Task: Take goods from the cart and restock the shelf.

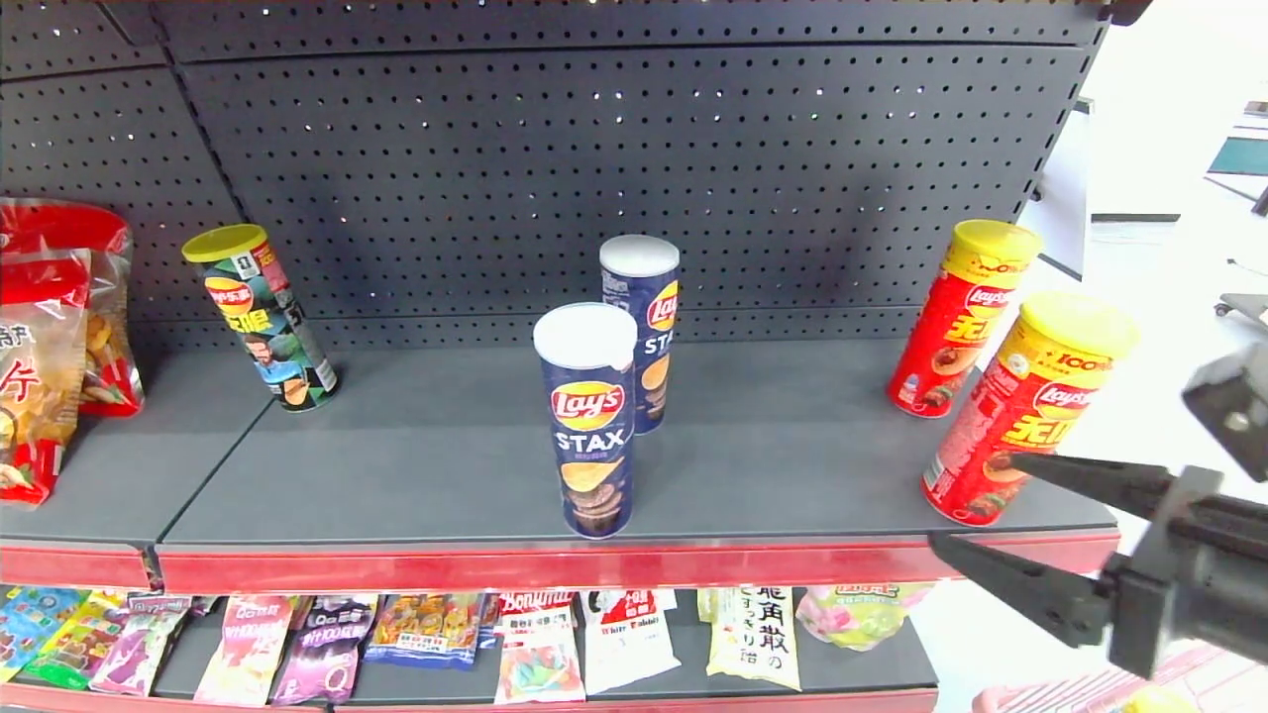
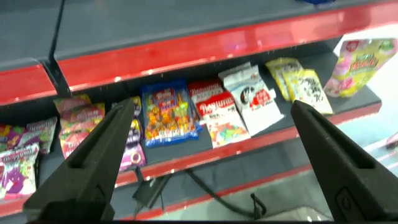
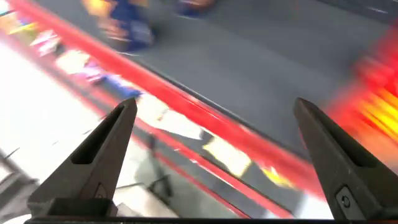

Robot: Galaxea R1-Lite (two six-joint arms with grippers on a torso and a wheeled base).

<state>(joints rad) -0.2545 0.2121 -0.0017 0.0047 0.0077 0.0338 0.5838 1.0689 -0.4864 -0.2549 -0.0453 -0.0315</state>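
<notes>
Two red chip cans with yellow lids stand at the right end of the grey shelf [image 1: 753, 465], one near the front edge [image 1: 1030, 406] and one behind it [image 1: 961, 317]. My right gripper [image 1: 972, 498] is open and empty, just in front of the shelf's red lip, its fingertips close to the base of the front red can. In the right wrist view the open gripper [image 3: 216, 102] faces the shelf edge, and the red can [image 3: 373, 99] is a blur to one side. My left gripper [image 2: 212, 104] is open and empty, facing the lower shelf [image 2: 249, 155].
Two blue chip cans stand mid-shelf, one in front [image 1: 586, 416] and one behind [image 1: 642, 327]. A yellow-lidded can [image 1: 263, 317] leans at the left, beside red snack bags [image 1: 50, 337]. Several snack bags [image 1: 535, 644] line the lower shelf. Bare shelf lies between the cans.
</notes>
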